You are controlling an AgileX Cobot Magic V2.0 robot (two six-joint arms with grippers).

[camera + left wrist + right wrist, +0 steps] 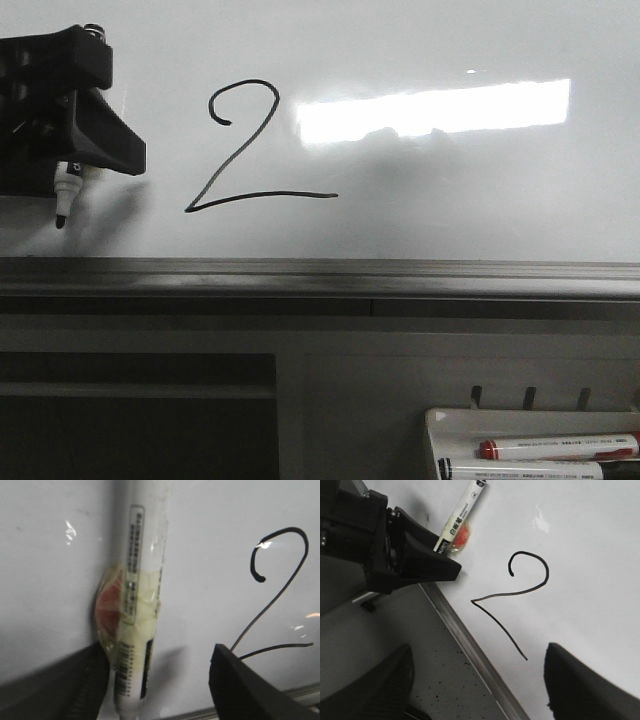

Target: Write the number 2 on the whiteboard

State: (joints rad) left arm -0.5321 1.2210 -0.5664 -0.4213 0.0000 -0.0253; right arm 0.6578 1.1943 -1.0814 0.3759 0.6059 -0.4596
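Note:
The number 2 [260, 198] is drawn in thin black line on the whiteboard [450, 60], left of a bright light reflection. It also shows in the left wrist view [287, 529] and the right wrist view [497, 628]. My left gripper [75, 165] is at the board's left, beside the numeral. Its jaws stand apart. A white marker [142, 580], wrapped in yellowish tape, lies against one finger, its black tip [62, 220] pointing down at the board. My right gripper [480, 695] is open and empty over the board's lower rim [470, 645].
The board's grey rim [320, 275] runs across the front view. Below it at the right a small white tray [440, 425] holds a red-capped marker [560, 447] and another marker. A dark recess lies at lower left.

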